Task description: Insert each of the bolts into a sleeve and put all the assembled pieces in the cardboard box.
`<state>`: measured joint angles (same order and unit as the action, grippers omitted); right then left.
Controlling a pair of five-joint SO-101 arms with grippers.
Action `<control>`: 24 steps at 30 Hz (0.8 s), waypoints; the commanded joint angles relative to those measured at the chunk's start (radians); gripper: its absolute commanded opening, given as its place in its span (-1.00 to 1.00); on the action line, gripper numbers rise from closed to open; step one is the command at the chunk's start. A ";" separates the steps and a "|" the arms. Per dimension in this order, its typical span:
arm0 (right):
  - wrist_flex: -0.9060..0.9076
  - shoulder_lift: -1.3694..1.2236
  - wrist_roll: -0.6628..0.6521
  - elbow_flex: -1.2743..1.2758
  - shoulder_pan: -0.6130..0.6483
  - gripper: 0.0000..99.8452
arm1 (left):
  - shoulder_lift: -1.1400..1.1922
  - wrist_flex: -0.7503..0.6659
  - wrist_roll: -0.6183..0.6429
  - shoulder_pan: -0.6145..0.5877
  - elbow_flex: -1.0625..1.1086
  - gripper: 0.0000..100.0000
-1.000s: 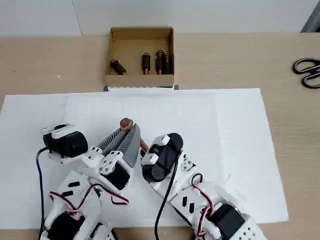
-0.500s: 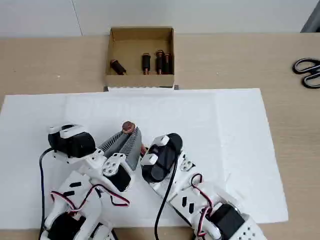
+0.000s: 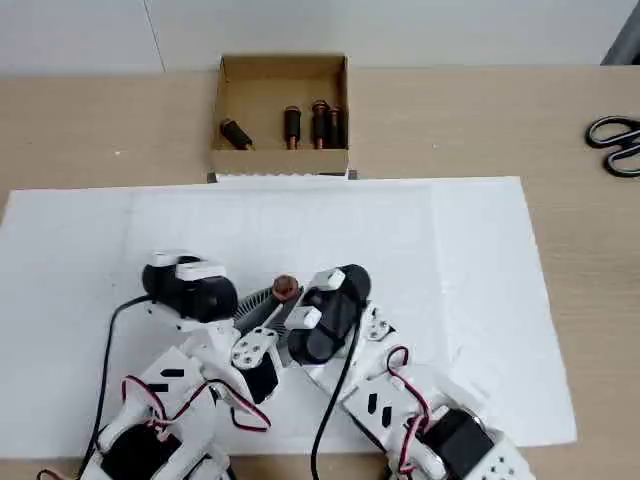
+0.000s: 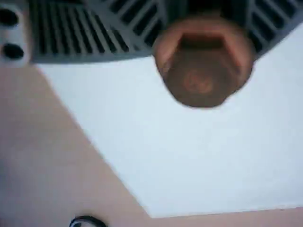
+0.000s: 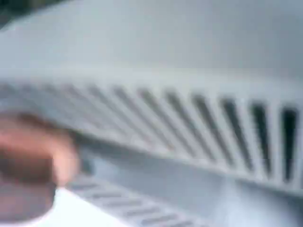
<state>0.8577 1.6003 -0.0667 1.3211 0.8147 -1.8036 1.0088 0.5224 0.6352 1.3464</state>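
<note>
The left fingers [image 3: 262, 306] are clenched on a bolt [image 3: 285, 288], its copper head sticking out just past the fingertips above the white sheet [image 3: 480, 280]. The right arm [image 3: 330, 315] sits just beside those fingers; whether it grips anything cannot be told. Well beyond the fingertips, the cardboard box [image 3: 281, 160] on the table [image 3: 100, 120] holds four assembled pieces [image 3: 292, 125].

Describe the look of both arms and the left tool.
Both arms are white shells with black motor blocks at the joints. The left arm carries red-and-white wires and a black cable; the right arm has red wires and a black cable. The left tool has dark grey slatted fingers.
</note>
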 commanded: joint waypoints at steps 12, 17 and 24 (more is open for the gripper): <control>-0.033 0.008 -0.014 -0.058 0.007 -1.00 | -0.006 0.034 -0.091 0.121 0.030 -0.98; -0.030 0.008 -0.014 -0.057 0.007 -1.00 | -0.002 0.035 -0.091 0.120 0.025 -0.70; -0.027 0.008 -0.014 -0.054 -0.022 -1.00 | -0.005 0.044 -0.170 0.041 0.015 -0.62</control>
<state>0.8608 1.5973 -0.0729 1.3272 0.8147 -1.8144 1.0319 0.4043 0.6782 1.3602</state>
